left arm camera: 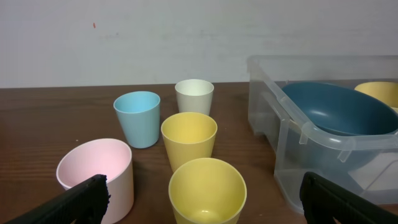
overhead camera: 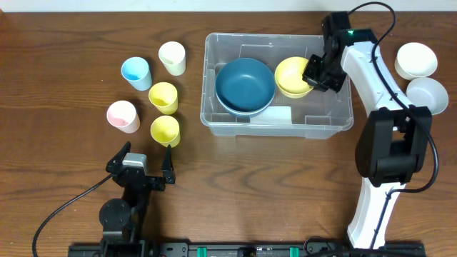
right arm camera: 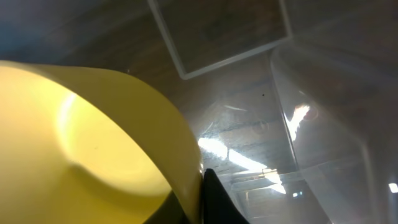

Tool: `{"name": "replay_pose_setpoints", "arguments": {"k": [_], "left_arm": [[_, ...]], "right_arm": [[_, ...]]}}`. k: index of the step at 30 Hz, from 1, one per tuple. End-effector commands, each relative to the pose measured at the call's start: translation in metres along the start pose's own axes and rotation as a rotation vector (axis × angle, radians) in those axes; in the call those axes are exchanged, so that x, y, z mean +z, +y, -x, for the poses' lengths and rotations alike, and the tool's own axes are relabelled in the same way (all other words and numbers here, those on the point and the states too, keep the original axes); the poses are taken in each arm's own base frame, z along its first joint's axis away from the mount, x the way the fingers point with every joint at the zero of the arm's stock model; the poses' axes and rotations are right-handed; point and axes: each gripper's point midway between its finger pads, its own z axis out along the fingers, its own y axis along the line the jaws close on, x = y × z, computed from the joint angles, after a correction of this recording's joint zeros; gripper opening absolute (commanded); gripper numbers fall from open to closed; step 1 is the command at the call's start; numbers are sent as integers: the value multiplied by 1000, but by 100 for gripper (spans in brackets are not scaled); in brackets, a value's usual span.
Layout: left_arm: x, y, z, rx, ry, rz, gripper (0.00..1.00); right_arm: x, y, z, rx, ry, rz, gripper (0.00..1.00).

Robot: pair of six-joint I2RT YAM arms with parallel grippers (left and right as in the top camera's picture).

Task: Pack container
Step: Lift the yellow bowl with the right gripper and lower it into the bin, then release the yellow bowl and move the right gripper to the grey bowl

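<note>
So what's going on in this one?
The right gripper holds a yellow bowl by its rim inside the clear container, beside a blue bowl already in there. The left gripper sits open and empty near five cups standing left of the container. Two white bowls wait outside on the right.

Right arm (overhead camera: pixel 368 71) stretches up the right side of the frame; left arm (overhead camera: pixel 118 210) sits folded at lower left.

The white right arm rises from its base at the lower right edge, bends at a dark elbow and angles up-left to a wrist showing a green light. The right gripper (overhead camera: pixel 316 71) has its jaws closed on the rim of a yellow bowl (overhead camera: pixel 291 77). The left gripper (overhead camera: pixel 148 151) points toward the top of the frame, jaws spread wide, holding nothing.
</note>
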Motion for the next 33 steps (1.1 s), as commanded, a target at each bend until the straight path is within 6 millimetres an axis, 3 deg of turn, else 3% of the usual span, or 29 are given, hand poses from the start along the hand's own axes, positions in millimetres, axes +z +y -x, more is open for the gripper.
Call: {"name": "replay_pose_setpoints", "arguments": {"k": [1,5,8,10,14,18,22,27,30,33], "left_arm": [[1,-1,-15,8,44,-9,98],[1,-1,-15,8,44,-9,98],[1,-1,-15,7,44,-9,98],[1,-1,-15,8,44,-9,98],[1,-1,-15,8,44,-9,98],[1,-1,-15,8,44,-9,98],[1,-1,-15,8,44,-9,98],[1,-1,-15,7,44,-9,98],[1,-1,-15,8,44,-9,98],[1,-1,-15,8,44,-9,98]], "right_arm": [[7,3,-3,5,15,-1,11],[7,3,-3,5,15,-1,21],[7,3,-3,5,15,0,40],[7,3,-3,4,15,-1,47],[2,7,-3,-26,16,18,54],[-19,15,2,-67,-9,57,58],[-65,26,12,-118,-72,103,69],[-148,27,24,-132,-196,157,89],[-198,6,31,-68,-284,155,99],[-235,-42,37,73,-369,78,99]]}}
